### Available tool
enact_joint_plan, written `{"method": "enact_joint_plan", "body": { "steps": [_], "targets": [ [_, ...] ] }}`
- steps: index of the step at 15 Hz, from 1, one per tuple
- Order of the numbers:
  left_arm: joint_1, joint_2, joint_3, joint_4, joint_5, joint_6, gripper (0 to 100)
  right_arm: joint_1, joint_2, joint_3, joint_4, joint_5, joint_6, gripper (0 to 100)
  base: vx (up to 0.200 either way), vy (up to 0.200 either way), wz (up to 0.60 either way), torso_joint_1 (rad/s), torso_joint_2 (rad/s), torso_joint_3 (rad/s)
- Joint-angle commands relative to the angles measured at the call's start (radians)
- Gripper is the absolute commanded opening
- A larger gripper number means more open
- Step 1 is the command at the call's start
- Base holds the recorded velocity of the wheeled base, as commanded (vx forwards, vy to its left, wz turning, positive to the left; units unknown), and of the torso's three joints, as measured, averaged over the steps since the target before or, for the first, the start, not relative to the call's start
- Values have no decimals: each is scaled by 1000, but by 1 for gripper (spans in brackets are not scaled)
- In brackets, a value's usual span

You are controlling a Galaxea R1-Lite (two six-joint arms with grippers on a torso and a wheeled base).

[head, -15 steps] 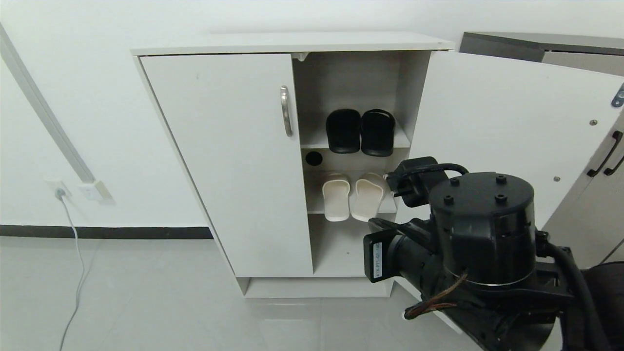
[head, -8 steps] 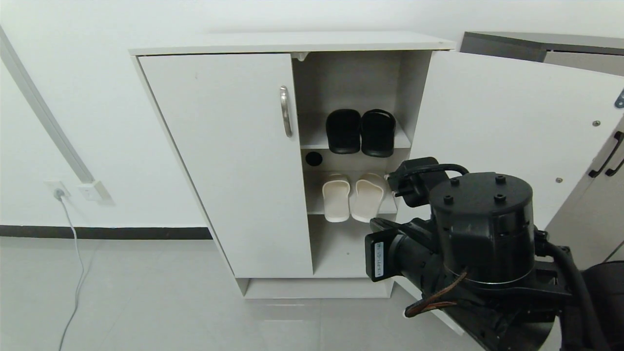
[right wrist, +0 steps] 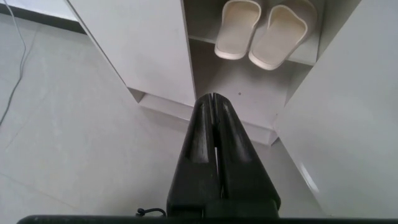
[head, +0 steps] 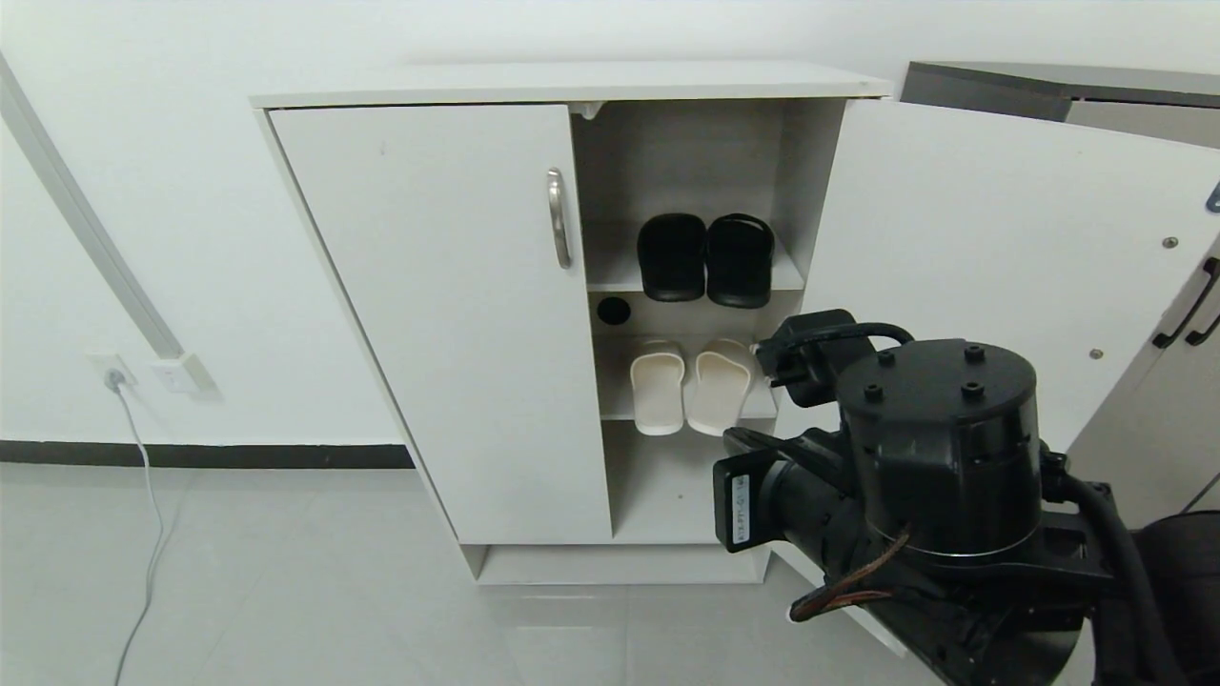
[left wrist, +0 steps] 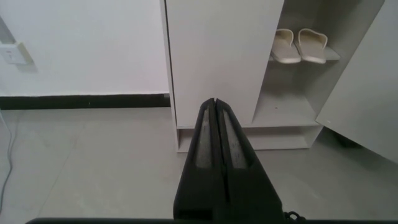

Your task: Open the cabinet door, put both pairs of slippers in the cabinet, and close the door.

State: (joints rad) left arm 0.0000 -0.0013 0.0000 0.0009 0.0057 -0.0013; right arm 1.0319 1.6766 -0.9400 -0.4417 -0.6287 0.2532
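The white cabinet (head: 572, 84) stands against the wall with its left door (head: 448, 314) closed and its right door (head: 991, 248) swung wide open. A black pair of slippers (head: 705, 257) sits on the upper shelf. A white pair of slippers (head: 691, 386) sits on the shelf below, also seen as slippers (left wrist: 301, 46) and slippers (right wrist: 264, 34). My right arm (head: 934, 457) is low in front of the open door. The right gripper (right wrist: 213, 99) is shut and empty, short of the cabinet's bottom compartment. The left gripper (left wrist: 214, 104) is shut and empty, facing the closed door's lower edge.
A grey cabinet (head: 1163, 314) with black handles stands right behind the open door. A wall socket with a hanging cable (head: 114, 376) is at the far left. Bare tiled floor (head: 334, 610) spreads in front of the cabinet. The closed door carries a metal handle (head: 559, 217).
The head picture has shifted very slightly; the slippers, doors and arms keep their places.
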Motion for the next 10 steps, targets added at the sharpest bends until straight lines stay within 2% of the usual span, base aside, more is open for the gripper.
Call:
{"method": "enact_joint_plan", "body": {
  "steps": [1,3,5,10],
  "targets": [
    [0,1,0,1,0,0,0,0,3,3,0,-2,0,0,0,0,0,0,0,0],
    [0,1,0,-1,0,0,0,0,3,3,0,-2,-2,0,0,0,0,0,-129,-129],
    [0,1,0,-1,0,0,0,0,3,3,1,-2,-2,0,0,0,0,5,-161,-332],
    [0,1,0,1,0,0,0,0,3,4,0,-3,-2,0,0,0,0,48,-485,-370]
  ]
}}
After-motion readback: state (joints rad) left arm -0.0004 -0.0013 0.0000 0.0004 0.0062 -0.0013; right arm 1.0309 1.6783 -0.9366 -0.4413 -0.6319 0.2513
